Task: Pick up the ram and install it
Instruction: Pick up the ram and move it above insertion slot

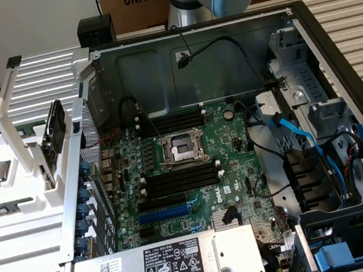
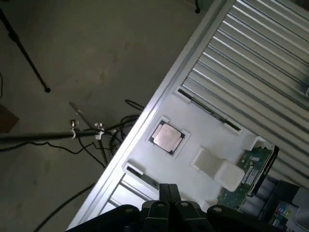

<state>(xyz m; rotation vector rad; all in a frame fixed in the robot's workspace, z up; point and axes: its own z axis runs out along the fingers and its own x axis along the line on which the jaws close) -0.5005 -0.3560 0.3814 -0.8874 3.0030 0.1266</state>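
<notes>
The ram (image 2: 208,111) shows as a long thin dark strip, standing on edge in a groove of the white fixture (image 2: 193,145). In the exterior view it is a thin green strip (image 1: 2,133) partly behind the fixture's white upright. My gripper (image 2: 168,191) hangs well above the fixture near its outer edge. Its black fingers are pressed together, shut, with nothing between them. The ram lies apart from it, beyond the silver CPU chip (image 2: 167,137). The motherboard (image 1: 192,174) lies in the open case, with empty black memory slots (image 1: 179,178) on both sides of the CPU socket (image 1: 179,149).
A green board with a black edge (image 2: 253,166) stands on the fixture beside a white block (image 2: 219,169). A second groove (image 2: 140,175) lies near the gripper. Blue cables and drive cages (image 1: 324,134) fill the case on the exterior view's right. A stand and cables (image 2: 72,133) sit on the floor.
</notes>
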